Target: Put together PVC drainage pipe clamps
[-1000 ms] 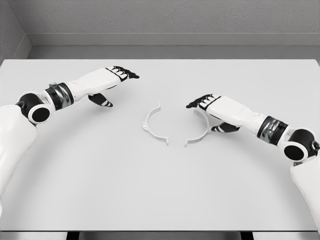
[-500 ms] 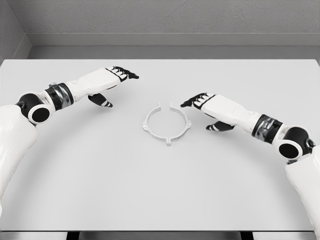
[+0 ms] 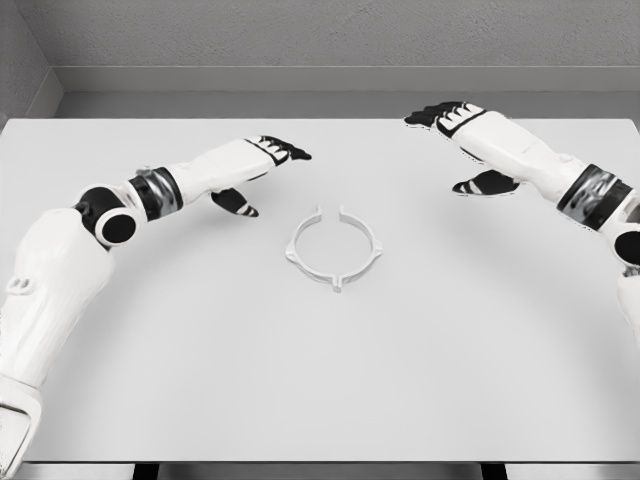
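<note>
Head view: ring clamp [image 3: 334, 248] lies on the table [image 3: 320, 380]; left hand [image 3: 262, 160] beside it, right hand [image 3: 462, 125] well apart, both with fingers apart and empty.

A wide white table [image 3: 320, 400] fills most of the head view — its top is plain, matte and evenly lit, with soft grey shadows lying on it here and there. Its far edge runs straight across the upper part of the picture, and its near edge shows at the bottom, where dark gaps [image 3: 147, 470] appear beneath it at the lower left and lower right. Beyond the far edge lies a strip of grey floor [image 3: 330, 104], and behind that rises a grey, faintly speckled back wall [image 3: 330, 32] with a pale baseboard [image 3: 330, 78] along its foot. At the far left a second wall [image 3: 20, 75] meets it in a corner.
</note>
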{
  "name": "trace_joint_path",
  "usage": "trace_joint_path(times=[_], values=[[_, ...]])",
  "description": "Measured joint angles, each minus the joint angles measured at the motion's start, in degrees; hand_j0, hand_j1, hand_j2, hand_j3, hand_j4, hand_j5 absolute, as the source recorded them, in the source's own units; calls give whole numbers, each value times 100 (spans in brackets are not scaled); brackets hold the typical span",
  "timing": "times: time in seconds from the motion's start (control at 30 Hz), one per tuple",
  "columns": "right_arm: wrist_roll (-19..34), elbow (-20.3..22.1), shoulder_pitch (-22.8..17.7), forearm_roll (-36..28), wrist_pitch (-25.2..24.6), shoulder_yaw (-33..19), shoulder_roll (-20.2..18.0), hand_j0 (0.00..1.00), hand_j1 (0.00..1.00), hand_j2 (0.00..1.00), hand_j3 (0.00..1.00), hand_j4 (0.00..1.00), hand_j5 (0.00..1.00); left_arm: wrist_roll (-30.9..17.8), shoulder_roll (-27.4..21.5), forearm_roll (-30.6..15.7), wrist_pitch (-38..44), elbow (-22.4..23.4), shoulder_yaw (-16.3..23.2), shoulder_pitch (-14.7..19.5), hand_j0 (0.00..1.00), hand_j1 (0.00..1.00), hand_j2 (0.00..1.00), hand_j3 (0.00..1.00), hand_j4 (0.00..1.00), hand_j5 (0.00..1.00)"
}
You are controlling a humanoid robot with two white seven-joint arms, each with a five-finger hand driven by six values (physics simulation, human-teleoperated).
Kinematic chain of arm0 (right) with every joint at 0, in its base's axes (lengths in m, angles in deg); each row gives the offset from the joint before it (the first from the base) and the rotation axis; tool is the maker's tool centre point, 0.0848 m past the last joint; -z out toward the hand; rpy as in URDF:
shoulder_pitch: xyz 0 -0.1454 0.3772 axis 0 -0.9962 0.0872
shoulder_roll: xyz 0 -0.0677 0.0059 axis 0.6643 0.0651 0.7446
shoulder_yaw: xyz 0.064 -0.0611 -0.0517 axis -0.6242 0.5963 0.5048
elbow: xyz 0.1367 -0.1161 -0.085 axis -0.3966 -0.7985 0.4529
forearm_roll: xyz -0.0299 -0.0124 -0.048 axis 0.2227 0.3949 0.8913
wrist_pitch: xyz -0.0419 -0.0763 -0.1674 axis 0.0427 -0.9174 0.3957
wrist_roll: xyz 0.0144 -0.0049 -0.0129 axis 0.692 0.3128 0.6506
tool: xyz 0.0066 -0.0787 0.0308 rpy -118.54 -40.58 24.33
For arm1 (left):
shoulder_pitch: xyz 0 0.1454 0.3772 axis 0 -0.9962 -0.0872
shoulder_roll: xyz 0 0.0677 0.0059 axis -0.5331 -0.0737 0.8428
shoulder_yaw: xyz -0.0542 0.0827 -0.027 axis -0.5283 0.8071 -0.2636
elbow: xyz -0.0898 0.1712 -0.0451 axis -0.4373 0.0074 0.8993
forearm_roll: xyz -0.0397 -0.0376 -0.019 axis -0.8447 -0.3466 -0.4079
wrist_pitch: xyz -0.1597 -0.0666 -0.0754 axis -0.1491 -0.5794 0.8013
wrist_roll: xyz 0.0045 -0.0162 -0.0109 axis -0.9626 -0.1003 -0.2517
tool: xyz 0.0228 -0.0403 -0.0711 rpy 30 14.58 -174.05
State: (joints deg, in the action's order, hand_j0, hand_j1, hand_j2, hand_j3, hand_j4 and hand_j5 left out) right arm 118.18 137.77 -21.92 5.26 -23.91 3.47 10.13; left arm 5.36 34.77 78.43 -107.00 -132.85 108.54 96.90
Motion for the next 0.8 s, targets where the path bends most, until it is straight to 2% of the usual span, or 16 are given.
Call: trace_joint_path(times=[0.07,0.13,0.2,0.33,0.57,0.8], values=[[13,-21,-96,-23,6,-55,-2,100,100,100,100,100,100,-3,99,17,0,35,13,0,100,100,100,100,100,100],[17,116,-360,-48,10,-345,-54,100,100,100,100,100,100,-5,157,29,0,58,20,-9,100,100,100,100,100,100],[22,325,-676,-357,9,-610,-259,100,100,100,100,100,100,-6,187,34,0,86,23,0,100,100,100,100,100,100],[25,556,-949,-906,4,-857,-626,100,100,100,100,100,100,-7,234,39,0,185,26,-9,100,100,100,100,100,100],[13,606,-1265,-1223,4,-1107,-759,100,100,100,100,100,100,-7,333,41,0,317,27,-18,100,100,100,100,100,100],[5,585,-1415,-1547,3,-1224,-779,100,100,100,100,100,100,-7,371,42,0,338,32,-18,100,100,100,100,100,100]])
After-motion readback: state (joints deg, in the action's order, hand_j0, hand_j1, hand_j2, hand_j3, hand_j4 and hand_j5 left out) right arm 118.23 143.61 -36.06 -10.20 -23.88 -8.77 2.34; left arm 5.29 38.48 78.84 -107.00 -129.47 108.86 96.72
